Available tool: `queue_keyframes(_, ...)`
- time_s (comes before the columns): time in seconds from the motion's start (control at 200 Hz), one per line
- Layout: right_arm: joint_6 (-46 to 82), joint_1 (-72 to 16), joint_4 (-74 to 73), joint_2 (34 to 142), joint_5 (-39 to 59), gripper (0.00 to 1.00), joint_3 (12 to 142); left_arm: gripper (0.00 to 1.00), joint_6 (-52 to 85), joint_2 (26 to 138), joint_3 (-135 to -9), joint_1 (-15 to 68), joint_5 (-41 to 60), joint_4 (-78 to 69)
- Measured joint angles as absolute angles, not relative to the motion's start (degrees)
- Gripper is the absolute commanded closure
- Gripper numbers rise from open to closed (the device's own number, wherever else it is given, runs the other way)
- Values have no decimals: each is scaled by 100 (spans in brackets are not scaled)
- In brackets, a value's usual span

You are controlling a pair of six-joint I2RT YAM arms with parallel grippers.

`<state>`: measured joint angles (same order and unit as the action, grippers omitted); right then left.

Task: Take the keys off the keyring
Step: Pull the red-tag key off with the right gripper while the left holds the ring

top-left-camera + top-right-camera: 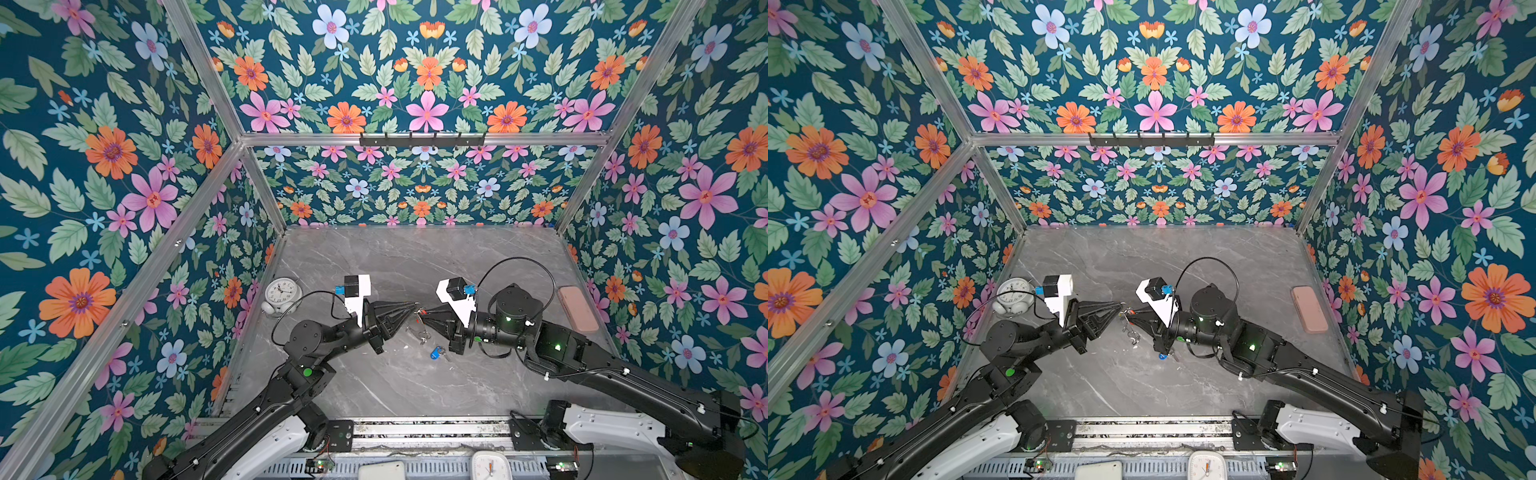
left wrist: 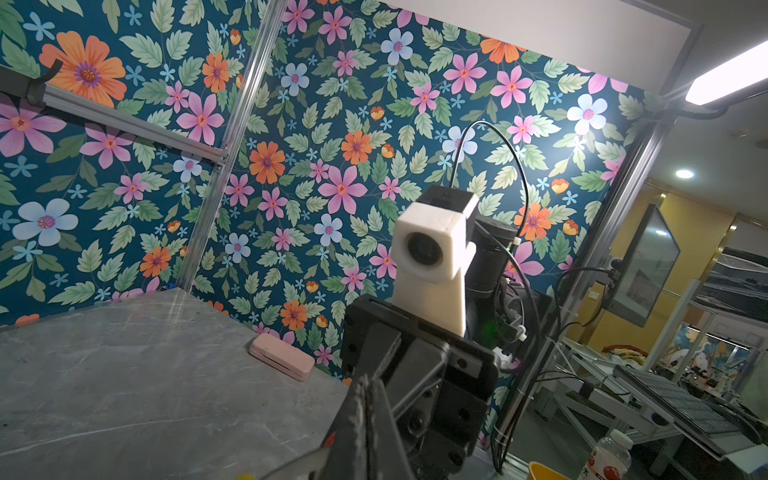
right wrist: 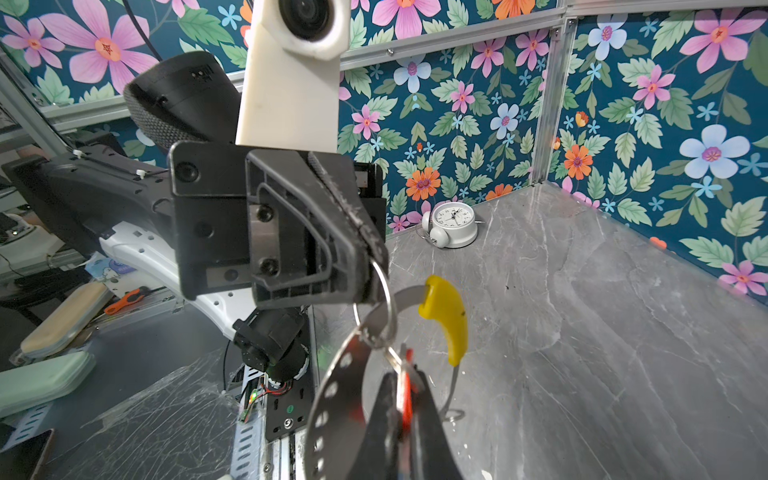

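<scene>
The keyring (image 3: 332, 390), a flat grey hoop with a yellow sleeve (image 3: 446, 316), hangs in the air between both grippers. My left gripper (image 3: 376, 266) is shut on a small split ring (image 3: 388, 299) threaded on the hoop. My right gripper (image 3: 405, 378) is shut on the red-tagged key (image 3: 406, 395), which hangs from that same ring. In both top views the left gripper (image 1: 414, 306) and the right gripper (image 1: 424, 311) meet tip to tip above the table. The blue-tagged key (image 1: 435, 353) lies loose on the table under the right wrist.
A white alarm clock (image 1: 282, 293) stands at the table's left edge and a pink case (image 1: 577, 308) lies by the right wall. A bare small ring (image 3: 455, 414) hangs in the air with the hoop.
</scene>
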<state>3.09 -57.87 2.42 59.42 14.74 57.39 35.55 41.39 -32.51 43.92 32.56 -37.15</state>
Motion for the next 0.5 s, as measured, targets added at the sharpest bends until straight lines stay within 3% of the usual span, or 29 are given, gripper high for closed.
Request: queue_keyframes(0.5,106,-5979,624,6112,1461,100,5833,100,3542,4198,-3275,4392,3258,-3754)
